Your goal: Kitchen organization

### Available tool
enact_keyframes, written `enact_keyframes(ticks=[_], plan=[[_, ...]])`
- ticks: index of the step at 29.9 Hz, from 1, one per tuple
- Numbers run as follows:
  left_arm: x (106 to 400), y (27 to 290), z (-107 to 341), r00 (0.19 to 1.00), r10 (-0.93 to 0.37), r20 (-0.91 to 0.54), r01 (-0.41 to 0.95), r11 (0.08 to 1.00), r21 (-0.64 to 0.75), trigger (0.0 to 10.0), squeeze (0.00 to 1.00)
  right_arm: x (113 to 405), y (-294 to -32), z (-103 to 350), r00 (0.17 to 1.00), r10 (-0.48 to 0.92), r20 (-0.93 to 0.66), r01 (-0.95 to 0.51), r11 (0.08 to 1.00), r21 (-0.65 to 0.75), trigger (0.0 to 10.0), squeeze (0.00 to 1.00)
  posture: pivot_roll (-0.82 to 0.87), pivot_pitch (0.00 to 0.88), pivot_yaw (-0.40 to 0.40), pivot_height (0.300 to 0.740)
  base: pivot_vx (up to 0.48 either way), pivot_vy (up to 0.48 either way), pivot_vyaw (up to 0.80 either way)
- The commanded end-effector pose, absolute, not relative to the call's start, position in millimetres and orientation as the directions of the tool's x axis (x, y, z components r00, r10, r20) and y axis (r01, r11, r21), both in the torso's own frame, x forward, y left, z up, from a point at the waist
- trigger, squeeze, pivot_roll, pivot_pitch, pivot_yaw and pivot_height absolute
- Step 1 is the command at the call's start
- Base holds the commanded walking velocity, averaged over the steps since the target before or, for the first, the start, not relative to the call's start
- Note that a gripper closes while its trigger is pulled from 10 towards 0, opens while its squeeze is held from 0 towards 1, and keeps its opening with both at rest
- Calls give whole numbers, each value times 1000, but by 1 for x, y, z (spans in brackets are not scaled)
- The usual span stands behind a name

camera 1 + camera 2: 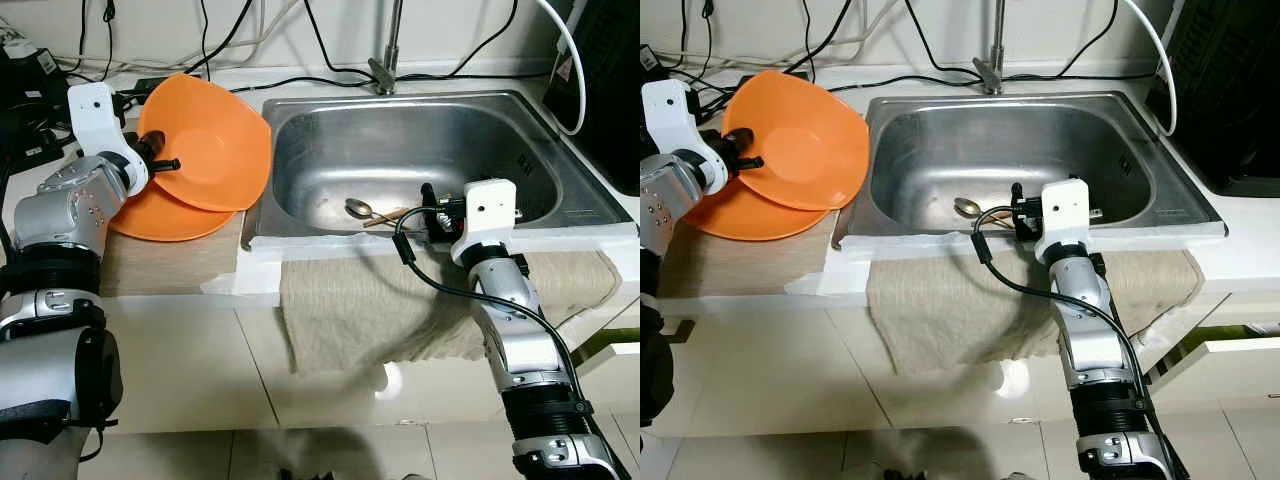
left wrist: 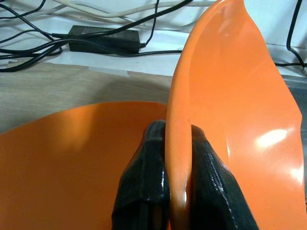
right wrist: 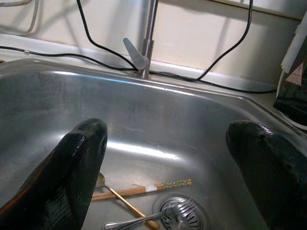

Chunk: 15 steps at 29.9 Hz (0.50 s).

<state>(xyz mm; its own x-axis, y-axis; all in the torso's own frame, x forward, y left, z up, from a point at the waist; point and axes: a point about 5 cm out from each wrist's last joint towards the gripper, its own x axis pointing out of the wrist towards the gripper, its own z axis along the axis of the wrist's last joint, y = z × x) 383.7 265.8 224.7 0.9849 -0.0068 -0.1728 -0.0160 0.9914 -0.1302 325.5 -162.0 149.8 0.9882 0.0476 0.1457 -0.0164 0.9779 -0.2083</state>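
The left arm [image 1: 55,300] fills the near left corner of the head views, its silver shell closest to the camera. Its left gripper [image 2: 178,163] is raised over the desk's [image 1: 170,270] left part, fingers [image 2: 146,182] pinched narrow on the rim of an orange bowl [image 1: 215,145] that is held tilted on edge, its far side reaching over the left rim of the sink [image 1: 560,160]. Under it a second orange dish [image 1: 165,220] lies flat on the wooden desk top, near the sink's left edge.

The right gripper [image 3: 172,158] reaches over the sink's front edge, fingers [image 3: 72,172] spread wide and holding nothing, poised above the basin. On the basin floor lie a spoon [image 1: 358,208], a pair of chopsticks [image 3: 144,189] with a patterned end, and a fork [image 3: 158,215] by the drain strainer [image 3: 184,213].

A beige cloth [image 1: 380,310] hangs over the desk's front edge below the sink. A faucet [image 1: 385,60] stands at the sink's back edge. Black cables [image 1: 320,50] and a power adapter [image 2: 103,38] lie along the desk's back edge. A red warning triangle label [image 3: 296,74] is at the right; its writing is too small to read.
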Motion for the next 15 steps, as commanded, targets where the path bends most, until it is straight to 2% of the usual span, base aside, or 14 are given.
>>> enact_keyframes(ticks=[1, 15], plan=[[384, 266, 215, 973, 15, -229, -37, 995, -91, 0, 0, 329, -163, 155, 986, 52, 161, -18, 979, -204, 10000, 0, -32, 0, 43, 740, 0, 0, 0], [387, 265, 215, 973, 16, -230, -38, 995, -91, 0, 0, 333, -163, 154, 986, 51, 157, -18, 979, -204, 10000, 0, -28, 0, 41, 740, 0, 0, 0]])
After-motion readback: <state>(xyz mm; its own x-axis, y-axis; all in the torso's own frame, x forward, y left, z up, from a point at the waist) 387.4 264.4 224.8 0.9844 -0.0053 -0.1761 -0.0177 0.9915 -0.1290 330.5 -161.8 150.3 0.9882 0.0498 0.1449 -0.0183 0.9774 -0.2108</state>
